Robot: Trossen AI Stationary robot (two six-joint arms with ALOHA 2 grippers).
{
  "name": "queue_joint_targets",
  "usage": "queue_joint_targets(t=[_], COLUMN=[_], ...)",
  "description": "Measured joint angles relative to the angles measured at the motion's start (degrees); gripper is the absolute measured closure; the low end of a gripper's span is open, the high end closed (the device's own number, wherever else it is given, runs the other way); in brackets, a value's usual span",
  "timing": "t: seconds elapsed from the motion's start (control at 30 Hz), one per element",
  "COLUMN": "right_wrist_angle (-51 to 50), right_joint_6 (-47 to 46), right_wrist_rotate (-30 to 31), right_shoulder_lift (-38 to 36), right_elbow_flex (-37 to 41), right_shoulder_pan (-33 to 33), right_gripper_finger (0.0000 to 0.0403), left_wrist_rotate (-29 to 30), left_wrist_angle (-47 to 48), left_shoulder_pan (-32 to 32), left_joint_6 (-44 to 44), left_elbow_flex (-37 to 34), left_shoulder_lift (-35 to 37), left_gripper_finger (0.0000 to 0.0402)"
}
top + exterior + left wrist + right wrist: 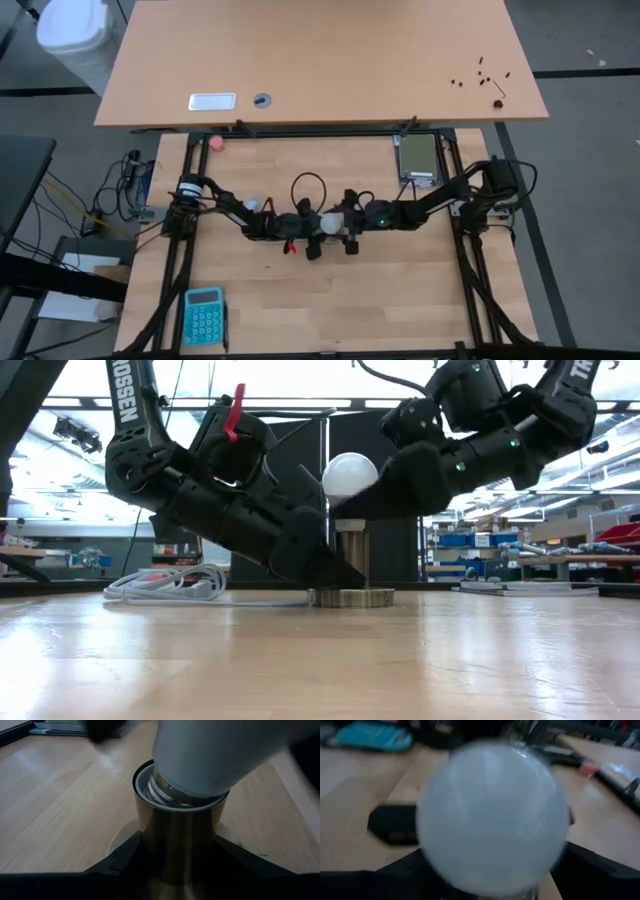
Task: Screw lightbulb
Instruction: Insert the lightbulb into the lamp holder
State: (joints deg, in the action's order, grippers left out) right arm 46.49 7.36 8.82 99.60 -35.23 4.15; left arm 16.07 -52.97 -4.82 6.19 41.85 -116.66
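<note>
Calculator: flat turquoise slab at the table's near left corner.
Cord: pale, looped in loose coils on the wood behind the left arm.
Left gripper: dark matte fingers pinch the socket's tube low down, one on each side.
Socket: smooth brass-coloured cylinder on a round ribbed disc — upright at table centre.
Lightbulb: frosted white globe — its silvery threaded base sits in the socket's mouth, slightly tilted.
Right gripper: at the globe from the right; cannot tell whether its fingers press it or stand clear.
</note>
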Motion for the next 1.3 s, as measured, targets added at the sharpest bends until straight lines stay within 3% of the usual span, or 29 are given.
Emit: queue_joint_targets(t=[0.77, 1.13, 1.3], right_wrist_angle=[-0.29, -0.33, -0.33], right_joint_6=[-2.91, -2.91, -3.53], right_wrist_rotate=[0.33, 0.48, 0.52], right_shoulder_lift=[-0.53, -0.53, -0.53], right_elbow_flex=[-0.02, -0.02, -0.02], right_shoulder_pan=[-0.6, -0.6, -0.6], right_gripper_finger=[0.0098, 0.0174, 0.0187], left_wrist_rotate=[0.12, 0.12, 0.12], left_wrist_angle=[0.17, 0.2, 0.22], left_shoulder_pan=[0.0, 0.0, 0.0], left_joint_6=[0.05, 0.05, 0.06], left_elbow_flex=[0.0, 0.0, 0.0], left_shoulder_lift=[0.0, 0.0, 0.0], left_gripper_finger=[0.0208, 0.0208, 0.0208])
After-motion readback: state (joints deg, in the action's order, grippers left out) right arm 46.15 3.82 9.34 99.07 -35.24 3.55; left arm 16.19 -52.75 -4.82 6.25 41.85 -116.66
